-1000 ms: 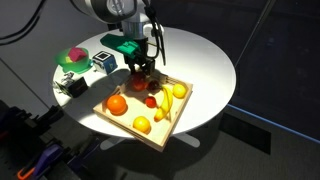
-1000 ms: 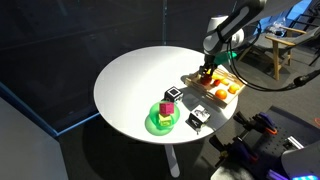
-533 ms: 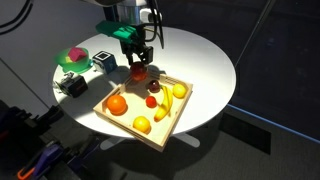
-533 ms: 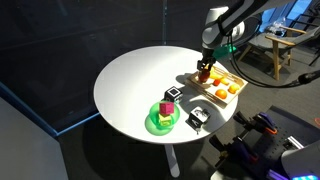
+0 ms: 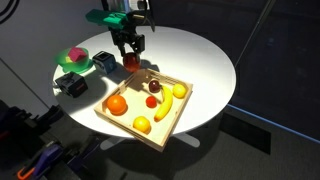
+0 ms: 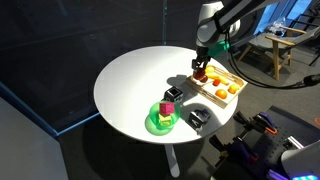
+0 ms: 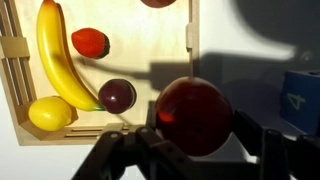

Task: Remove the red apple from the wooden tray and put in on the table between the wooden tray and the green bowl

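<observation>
Lifted since half a second ago, the red apple (image 5: 130, 61) now hangs higher, over the upper-left corner of the wooden tray (image 5: 127, 132) instead of low among the fruit. The gripper (image 5: 129, 54) is clamped on it, one finger on each side. In the wrist view the apple (image 7: 193, 115) fills the lower middle of the frame, just past the tray's wall (image 7: 191, 40) and over bare table (image 7: 260, 40).

To do this well, I would carry it further toward the green bowl (image 5: 72, 60) at the left and keep wide of the blue-and-white cube (image 5: 103, 62) standing near the path. Lower it until the fruit rests on the white top before letting go, since a round thing dropped would probably roll.

It looks round, smooth and deep red, with a soft shine on top.
</observation>
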You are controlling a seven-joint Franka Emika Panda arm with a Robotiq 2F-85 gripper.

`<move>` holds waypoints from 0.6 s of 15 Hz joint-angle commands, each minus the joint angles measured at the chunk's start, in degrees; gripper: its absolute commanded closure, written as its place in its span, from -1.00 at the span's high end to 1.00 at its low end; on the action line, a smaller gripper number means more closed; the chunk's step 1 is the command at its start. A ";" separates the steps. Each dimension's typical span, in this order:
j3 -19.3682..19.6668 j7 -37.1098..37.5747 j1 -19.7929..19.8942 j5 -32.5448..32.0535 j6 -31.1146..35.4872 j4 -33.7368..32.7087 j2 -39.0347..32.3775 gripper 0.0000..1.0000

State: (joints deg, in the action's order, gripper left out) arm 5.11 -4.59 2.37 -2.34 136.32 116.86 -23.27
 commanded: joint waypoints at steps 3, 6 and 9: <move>-1.15 1.96 -1.86 -2.58 -2.69 0.11 1.70 0.04; -1.68 1.99 -2.75 -2.96 -3.20 0.21 1.72 0.04; -2.11 1.85 -3.36 -3.67 -2.94 0.45 1.63 0.04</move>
State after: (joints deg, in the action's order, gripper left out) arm 3.44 -4.36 -0.57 -3.96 134.75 116.89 -22.91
